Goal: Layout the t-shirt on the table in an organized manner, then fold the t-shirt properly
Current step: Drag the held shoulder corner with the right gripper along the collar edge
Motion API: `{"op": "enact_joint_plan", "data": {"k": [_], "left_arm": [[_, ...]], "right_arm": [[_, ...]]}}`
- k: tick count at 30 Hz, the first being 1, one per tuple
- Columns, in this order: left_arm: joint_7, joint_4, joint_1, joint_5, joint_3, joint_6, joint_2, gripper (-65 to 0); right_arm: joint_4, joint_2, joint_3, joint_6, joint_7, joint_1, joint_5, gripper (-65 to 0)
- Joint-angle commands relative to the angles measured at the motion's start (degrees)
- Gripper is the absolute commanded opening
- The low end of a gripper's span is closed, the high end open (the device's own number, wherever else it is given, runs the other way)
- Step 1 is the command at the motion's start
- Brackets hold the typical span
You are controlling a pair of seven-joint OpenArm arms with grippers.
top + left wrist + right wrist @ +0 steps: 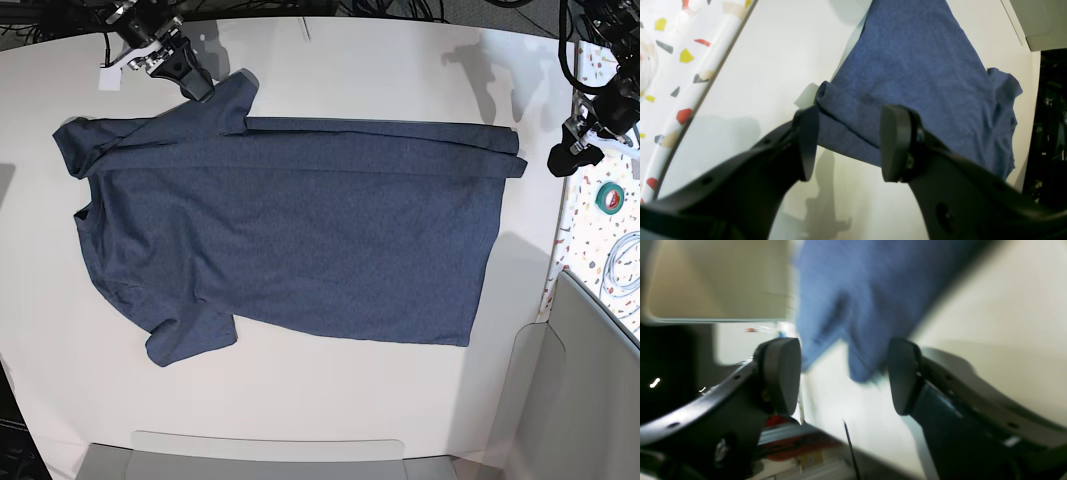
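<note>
The dark navy t-shirt (290, 240) lies flat on the white table (330, 390), plain side up, collar to the left and hem to the right. Its far long edge is folded over into a strip (380, 135). My right gripper (197, 88) stands open at the upper sleeve (232, 100); in the blurred right wrist view the sleeve (867, 306) shows beyond the open gripper (843, 380). My left gripper (565, 158) is open just right of the folded hem corner (515, 160). The left wrist view shows that corner (846, 116) past the open gripper (850, 146), not pinched.
A speckled strip (600, 240) runs along the table's right edge, carrying a green tape roll (610, 197) and a coiled cable (625, 265). A white tag (108, 78) is attached to the right arm. Translucent panels stand at the front (270, 450) and the right (590, 380).
</note>
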Motion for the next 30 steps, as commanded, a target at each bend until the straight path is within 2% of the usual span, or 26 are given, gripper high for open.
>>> {"op": "enact_joint_plan", "data": {"k": [1, 5, 10, 16, 19, 22, 26, 30], "left_arm": [[0.18, 0.73, -0.11, -1.28, -0.23, 0.37, -0.98, -36.7], [0.18, 0.73, -0.11, -1.19, -0.23, 0.37, -0.98, -36.7], [0.18, 0.73, -0.11, -1.19, -0.23, 0.37, -0.98, -36.7], [0.18, 0.73, -0.11, -1.28, -0.23, 0.37, -0.98, -36.7], [0.18, 0.73, -0.11, -1.19, -0.23, 0.37, -0.98, -36.7], [0.18, 0.73, -0.11, -1.19, -0.23, 0.37, -0.98, -36.7], [0.18, 0.73, -0.11, -1.28, -0.23, 0.37, -0.98, -36.7], [0.18, 0.73, -0.11, -1.28, -0.23, 0.37, -0.98, -36.7]], "right_arm": [[3.53, 0.02, 0.40, -1.12, 1.14, -1.50, 1.65, -24.5], [13.03, 0.02, 0.49, -6.31, 5.01, -4.05, 1.65, -24.4], [14.17, 0.02, 0.49, -10.62, 8.62, -4.67, 0.60, -24.4], [14.17, 0.02, 0.05, -13.96, 10.90, -4.05, -2.92, -24.4], [14.17, 0.02, -0.04, -14.57, 10.82, -2.64, -5.03, -24.4], [14.17, 0.02, -0.22, -14.66, 10.73, -0.27, -9.95, -24.6], [14.08, 0.02, -4.35, -14.75, 10.64, 2.19, -17.34, -24.6], [14.08, 0.02, -7.51, -18.00, 10.64, 3.16, -20.76, -24.6]]}}
